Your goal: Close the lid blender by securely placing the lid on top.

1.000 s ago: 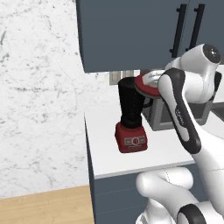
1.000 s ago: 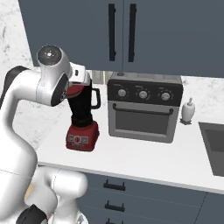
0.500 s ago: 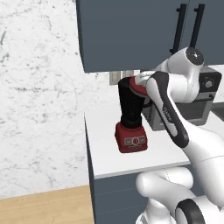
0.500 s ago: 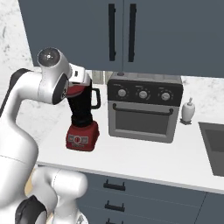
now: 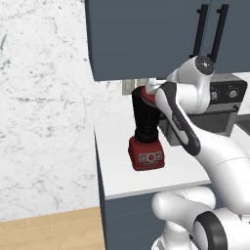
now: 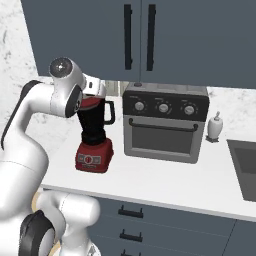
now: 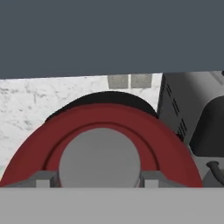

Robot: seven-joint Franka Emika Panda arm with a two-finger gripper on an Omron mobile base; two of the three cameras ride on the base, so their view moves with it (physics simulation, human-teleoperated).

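Hand view: fingers (image 7: 43, 178) half spread, pinching the lid's (image 7: 170, 144) grey knob over the blender (image 6: 95, 135).

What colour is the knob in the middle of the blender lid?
Pale grey, set in the red lid; the knob shows best in the hand view.

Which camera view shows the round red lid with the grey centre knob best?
The hand view: the round red lid with the grey centre knob is large there, with a dark rim behind it. In the left base view and the right base view it is a small red patch at the top of the blender jar, partly behind the arm.
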